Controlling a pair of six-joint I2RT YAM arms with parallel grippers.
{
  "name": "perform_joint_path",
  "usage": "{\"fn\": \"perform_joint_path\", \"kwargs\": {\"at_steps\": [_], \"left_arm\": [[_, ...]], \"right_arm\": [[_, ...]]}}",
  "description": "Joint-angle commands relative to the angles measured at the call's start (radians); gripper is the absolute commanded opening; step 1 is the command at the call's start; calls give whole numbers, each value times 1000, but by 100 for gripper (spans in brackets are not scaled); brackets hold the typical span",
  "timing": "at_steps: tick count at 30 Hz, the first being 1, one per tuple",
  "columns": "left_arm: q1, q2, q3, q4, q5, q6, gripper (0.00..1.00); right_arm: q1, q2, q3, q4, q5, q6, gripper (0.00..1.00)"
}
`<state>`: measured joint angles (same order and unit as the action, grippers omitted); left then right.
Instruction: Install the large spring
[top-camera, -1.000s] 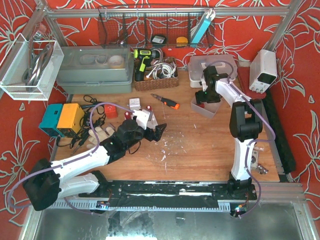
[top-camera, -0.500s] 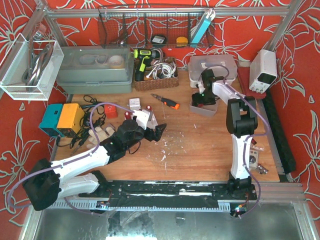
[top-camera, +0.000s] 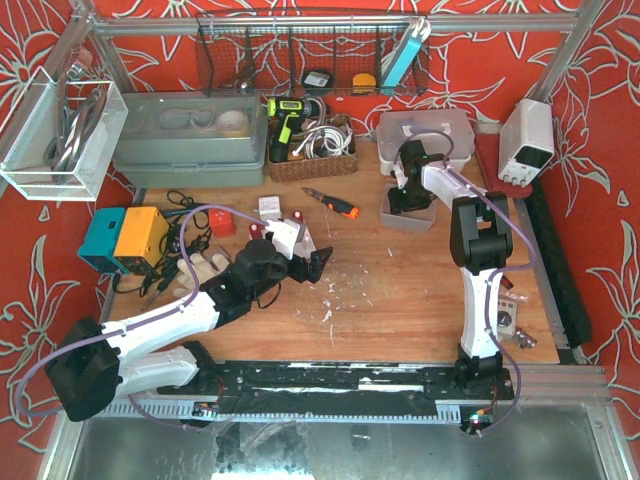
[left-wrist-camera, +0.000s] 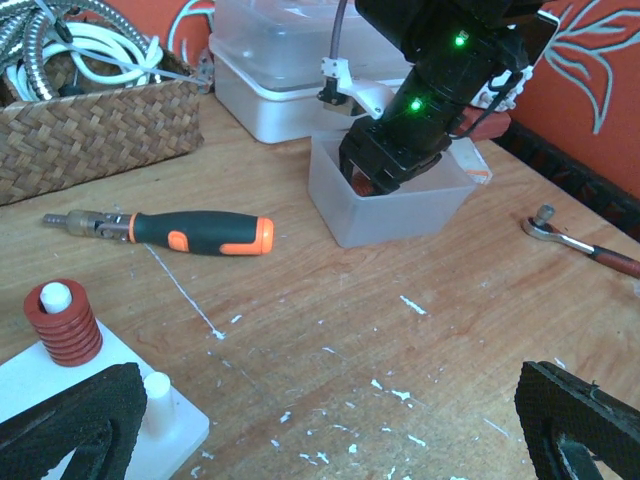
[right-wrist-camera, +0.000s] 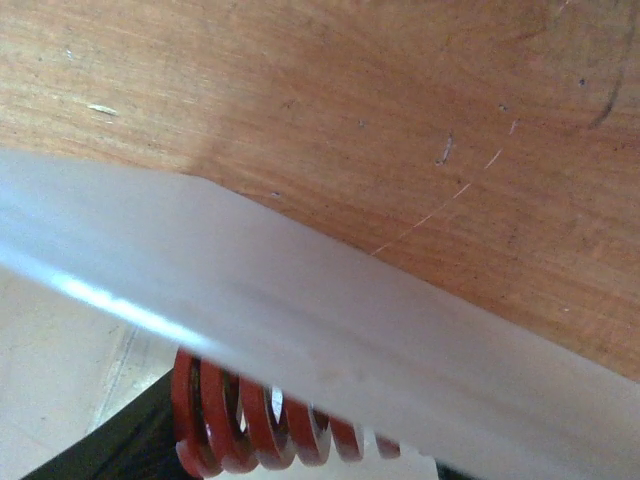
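Observation:
A large red spring lies sideways between my right gripper's black fingers, inside a small translucent bin. The bin's wall hides the spring's right end. The fingers stand narrowed at the spring's two ends, the left one touching it. The left wrist view shows this gripper down in the bin. My left gripper is wide open and empty, well above the white base plate. That plate carries a red spring on one peg and a bare white peg.
A black-and-orange screwdriver lies between plate and bin. A wicker basket and a white lidded box stand behind. A ratchet lies at the right. A yellow-and-teal box sits at the left.
My right gripper has sunk deeper into the bin and drawn back a little, and the bin has shifted slightly with it. The left arm has not moved.

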<state>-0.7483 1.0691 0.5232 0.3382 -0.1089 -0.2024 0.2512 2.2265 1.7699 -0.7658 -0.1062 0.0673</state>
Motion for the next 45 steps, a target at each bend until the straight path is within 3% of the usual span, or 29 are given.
{"fn": "perform_joint_path", "kwargs": {"at_steps": [1, 15, 22, 27, 29, 34, 38, 45], "left_arm": [[-10, 5, 4, 9, -17, 13, 100], [-10, 14, -3, 16, -48, 6, 100], [-10, -25, -42, 86, -95, 15, 100], [-10, -71, -271, 502, 74, 206, 97], [-10, -64, -310, 599, 147, 276, 95], [-10, -29, -254, 554, 236, 381, 84], [-10, -30, -303, 688, 282, 554, 72], [-6, 32, -258, 679, 352, 767, 67]], "right_arm": [[2, -27, -23, 2, 8, -21, 49], [4, -238, -125, 42, -11, 63, 37], [14, -412, -235, 110, -199, 180, 32], [68, -533, -328, 167, -316, 263, 30], [103, -576, -367, 179, -343, 286, 30], [199, -683, -457, 215, -410, 327, 30], [259, -742, -566, 325, -528, 408, 29], [348, -820, -642, 380, -586, 456, 28]]}}
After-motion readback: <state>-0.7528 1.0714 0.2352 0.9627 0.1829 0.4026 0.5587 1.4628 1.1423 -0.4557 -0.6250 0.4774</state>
